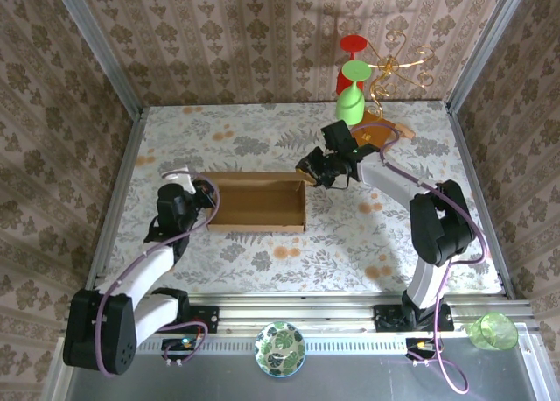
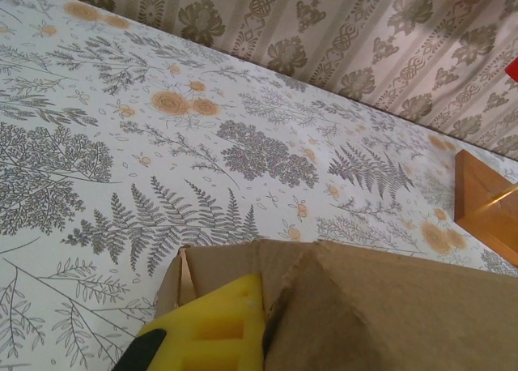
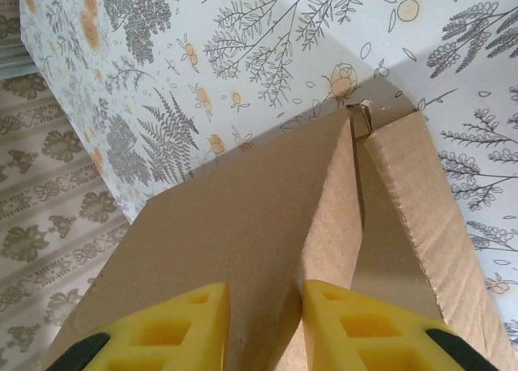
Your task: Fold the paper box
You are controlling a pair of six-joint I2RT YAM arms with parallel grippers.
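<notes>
We see the paper box (image 1: 258, 205) lying open-topped in the middle of the bench (image 1: 262, 261), plain brown, its long sides parallel to the near edge. The left end effector (image 1: 207, 200) meets its left end; from the left wrist one yellow finger (image 2: 212, 329) lies against a rough-edged corner, and the end effector stands nearly shut. The right end effector (image 3: 265, 292) is narrow, part open at an upright flap at the far right corner. Patterned bench stretches before and behind the box. An orange-brown flat piece (image 1: 378, 136) rests well apart, far right, near a green glass (image 1: 352, 99)
</notes>
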